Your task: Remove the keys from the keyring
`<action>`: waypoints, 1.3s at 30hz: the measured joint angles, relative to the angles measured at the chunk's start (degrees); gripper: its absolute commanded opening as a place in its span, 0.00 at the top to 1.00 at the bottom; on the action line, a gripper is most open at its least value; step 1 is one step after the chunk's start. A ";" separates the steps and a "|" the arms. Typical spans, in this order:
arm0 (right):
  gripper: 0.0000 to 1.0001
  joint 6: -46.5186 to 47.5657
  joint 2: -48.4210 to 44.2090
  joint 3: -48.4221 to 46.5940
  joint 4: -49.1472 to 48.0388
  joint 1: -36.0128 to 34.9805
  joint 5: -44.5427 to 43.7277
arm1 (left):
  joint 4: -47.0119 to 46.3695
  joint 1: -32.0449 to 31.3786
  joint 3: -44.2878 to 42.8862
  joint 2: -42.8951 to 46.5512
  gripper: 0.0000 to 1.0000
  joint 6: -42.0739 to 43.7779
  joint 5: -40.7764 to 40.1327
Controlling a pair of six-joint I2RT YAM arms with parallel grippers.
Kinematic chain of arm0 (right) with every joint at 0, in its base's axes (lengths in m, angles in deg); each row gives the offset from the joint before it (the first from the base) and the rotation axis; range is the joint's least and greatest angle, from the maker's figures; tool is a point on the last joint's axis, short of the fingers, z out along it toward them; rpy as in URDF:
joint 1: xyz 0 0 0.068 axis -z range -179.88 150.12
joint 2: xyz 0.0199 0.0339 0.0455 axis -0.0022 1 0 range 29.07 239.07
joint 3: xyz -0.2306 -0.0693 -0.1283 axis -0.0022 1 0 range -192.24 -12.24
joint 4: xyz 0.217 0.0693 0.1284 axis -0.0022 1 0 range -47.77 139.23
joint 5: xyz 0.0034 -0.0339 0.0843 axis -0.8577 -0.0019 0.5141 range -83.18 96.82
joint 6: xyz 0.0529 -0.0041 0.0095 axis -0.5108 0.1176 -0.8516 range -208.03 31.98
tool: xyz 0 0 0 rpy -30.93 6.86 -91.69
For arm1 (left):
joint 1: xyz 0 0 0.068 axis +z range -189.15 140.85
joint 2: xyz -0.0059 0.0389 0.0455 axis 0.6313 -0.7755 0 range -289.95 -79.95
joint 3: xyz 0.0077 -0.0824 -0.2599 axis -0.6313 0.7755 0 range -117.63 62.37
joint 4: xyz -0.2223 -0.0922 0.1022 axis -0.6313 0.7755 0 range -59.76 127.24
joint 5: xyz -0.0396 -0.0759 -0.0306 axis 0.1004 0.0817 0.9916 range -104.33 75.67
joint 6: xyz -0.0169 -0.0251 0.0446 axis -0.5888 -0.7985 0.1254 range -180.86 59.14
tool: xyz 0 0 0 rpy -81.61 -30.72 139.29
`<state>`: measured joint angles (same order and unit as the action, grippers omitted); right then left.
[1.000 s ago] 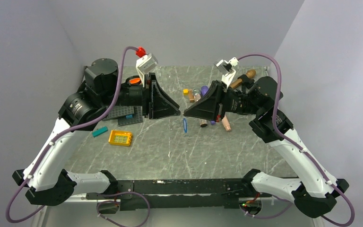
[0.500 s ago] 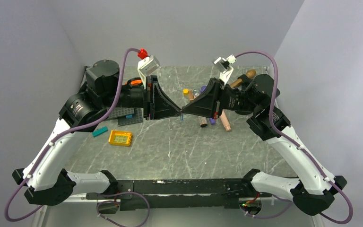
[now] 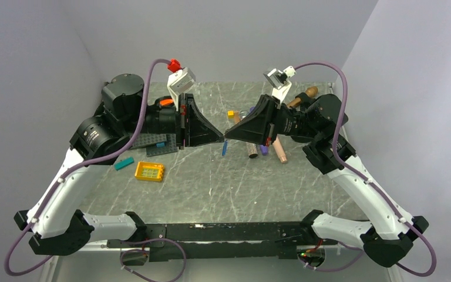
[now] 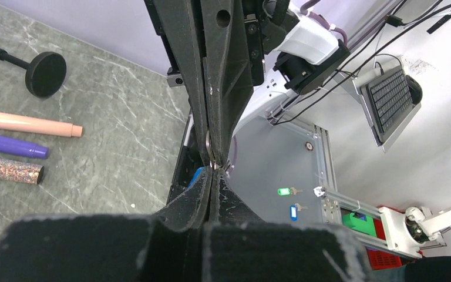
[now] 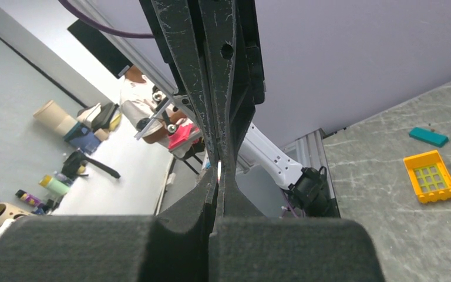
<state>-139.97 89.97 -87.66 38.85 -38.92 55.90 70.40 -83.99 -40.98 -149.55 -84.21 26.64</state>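
Observation:
My left gripper (image 3: 219,138) and right gripper (image 3: 228,137) meet tip to tip above the middle of the table, both shut. The keyring (image 3: 224,148), a tiny bright-blue oval loop, hangs tilted just below the meeting point, off the table. In the left wrist view my left gripper (image 4: 212,171) is closed, with a bit of the blue loop (image 4: 196,176) beside its tip and a thin metal ring (image 4: 209,153) running into the right gripper's closed fingers. In the right wrist view my right gripper (image 5: 219,175) is shut on a thin bright sliver. No whole key shows at the gripper tips.
A yellow grid brick (image 3: 149,171), a teal bar (image 3: 124,163) and a grey baseplate (image 3: 155,143) lie under the left arm. Pens and tubes (image 3: 280,153), a small orange brick (image 3: 231,114) and a wooden-handled tool (image 3: 305,94) lie under the right arm.
The two grippers, apart a second ago with the blue loop low between them, have come together tip to tip. The loop now hangs higher and tilted under the joined tips.

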 measured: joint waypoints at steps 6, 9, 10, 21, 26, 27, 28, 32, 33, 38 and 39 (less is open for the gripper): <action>1.00 -3.06 1.07 0.59 -5.64 0.20 0.72 | -1.62 0.00 -0.17 0.68 1.00 -0.76 -1.01; 1.00 -4.24 2.36 -0.11 -8.07 0.22 1.03 | -1.79 0.02 -0.63 0.94 1.00 -1.11 -2.32; 1.00 -4.66 2.97 -0.63 -8.87 0.24 1.01 | -1.79 0.02 -1.09 0.98 1.00 -1.14 -2.99; 1.00 -7.54 7.74 -3.98 -18.58 0.33 -2.93 | -6.54 -1.27 -2.23 2.64 1.00 -2.36 -15.15; 1.00 -7.98 8.55 -4.46 -22.21 0.13 -5.86 | -9.66 -4.63 -1.62 3.43 1.00 -2.45 -23.74; 1.00 -8.04 8.63 -4.46 -22.67 0.00 -6.45 | -10.10 -5.14 -1.44 3.56 1.00 -2.45 -24.96; 1.00 -8.04 8.72 -4.46 -23.19 -0.20 -7.30 | -10.95 -5.92 -0.98 3.87 1.00 -2.45 -27.08; 1.00 -7.98 9.27 -4.46 -24.98 -1.38 -10.34 | -15.10 -8.74 2.29 5.84 1.00 -2.80 -34.25; 1.00 -8.00 9.60 -4.46 -25.57 -1.95 -11.26 | -16.37 -9.44 3.50 6.49 1.00 -2.86 -36.22; 1.00 -8.74 11.08 -3.87 -29.75 -4.72 -15.91 | -20.20 -12.48 6.58 8.63 1.00 -2.82 -44.09; 1.00 -9.20 11.26 -3.41 -31.04 -5.20 -17.07 | -20.90 -13.20 6.88 8.79 1.00 -2.71 -45.79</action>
<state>-149.17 101.23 -91.06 7.82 -44.13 38.83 49.50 -97.19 -34.09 -140.77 -86.92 -19.15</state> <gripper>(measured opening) 0.011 0.009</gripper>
